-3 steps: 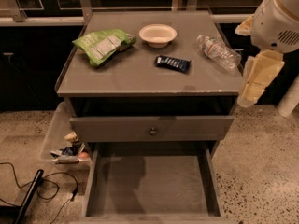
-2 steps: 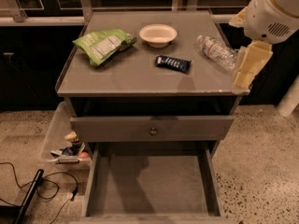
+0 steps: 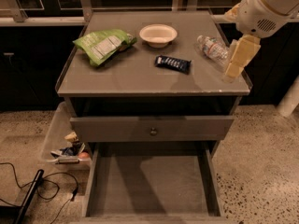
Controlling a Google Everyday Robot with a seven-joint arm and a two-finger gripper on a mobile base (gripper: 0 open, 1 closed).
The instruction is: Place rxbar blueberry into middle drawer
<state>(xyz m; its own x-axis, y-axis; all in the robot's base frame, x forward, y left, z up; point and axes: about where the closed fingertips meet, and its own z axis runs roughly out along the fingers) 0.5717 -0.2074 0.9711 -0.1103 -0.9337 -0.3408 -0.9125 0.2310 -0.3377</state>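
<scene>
The rxbar blueberry, a dark navy bar with white lettering, lies flat on the grey cabinet top, right of centre. My gripper hangs from the white arm at the upper right, over the top's right edge, to the right of the bar and apart from it. It holds nothing that I can see. The middle drawer is pulled out wide at the bottom, its grey floor bare.
A green chip bag, a white bowl and a lying plastic bottle share the cabinet top. A closed drawer front with a knob sits above the open drawer. A clear bin and black cables lie on the floor at left.
My arm has moved left, bringing the gripper from beside the cabinet to over its right edge, near the bottle. The bar and drawer have not moved.
</scene>
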